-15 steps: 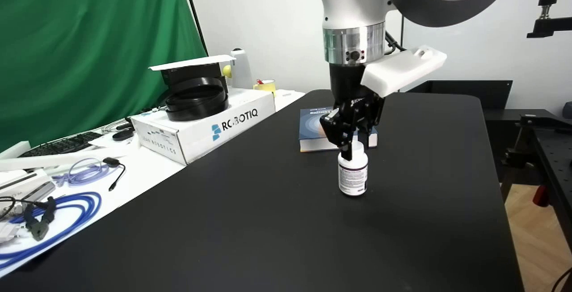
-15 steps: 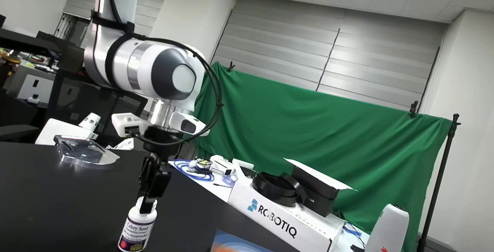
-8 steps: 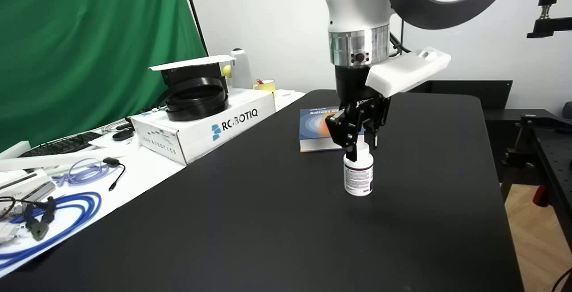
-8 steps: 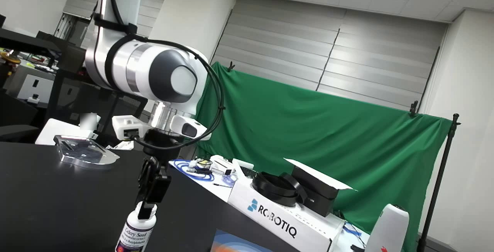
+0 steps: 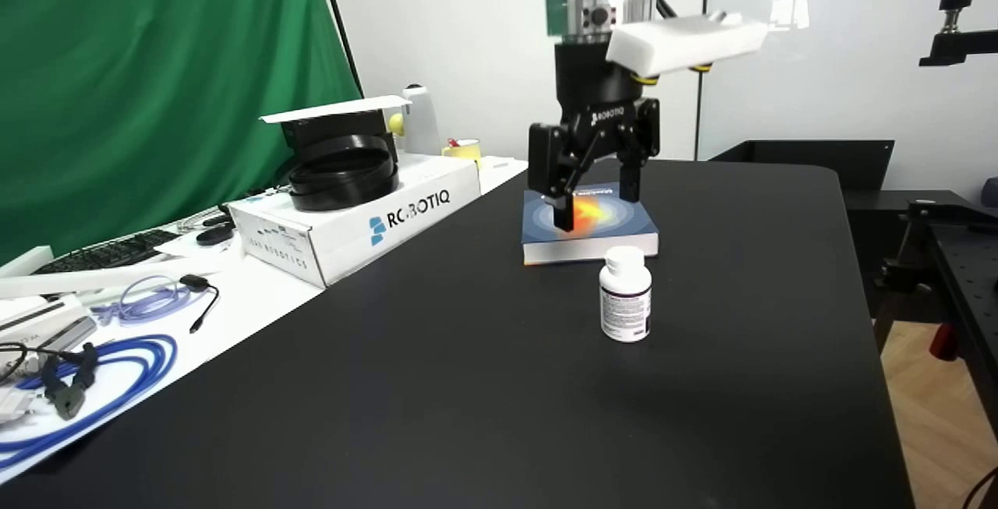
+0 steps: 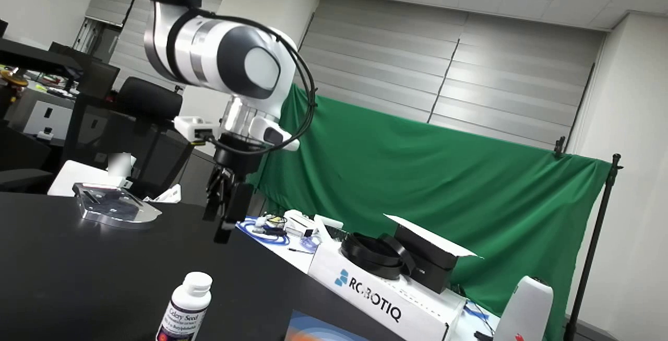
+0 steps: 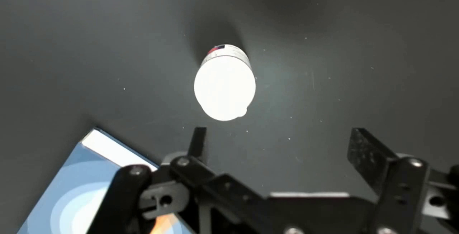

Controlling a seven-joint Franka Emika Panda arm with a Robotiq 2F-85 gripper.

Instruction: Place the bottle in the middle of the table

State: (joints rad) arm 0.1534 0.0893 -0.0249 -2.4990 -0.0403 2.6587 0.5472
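The white bottle (image 5: 624,298) stands upright on the black table (image 5: 390,400), its cap uncovered. In an exterior view, the bottle (image 6: 185,307) shows its dark label, cut off by the lower picture edge. Above the bottle and off to one side of it, my gripper (image 5: 596,209) is open and holds nothing. From the wrist, the bottle (image 7: 225,87) is seen from above as an overexposed white round shape. It lies beyond the tips of the spread gripper (image 7: 279,132), apart from both fingers.
A blue-and-orange book (image 5: 616,220) lies on the table near the bottle, partly behind my fingers. Along one side, a white box (image 5: 390,213) carries black items, with blue cables (image 5: 156,369) nearby. A clear plate (image 6: 115,208) sits near a table edge.
The bottle first shifted slightly with the gripper, to the right in an exterior view. Since then my gripper has opened, let go and risen away, while the bottle has stayed put.
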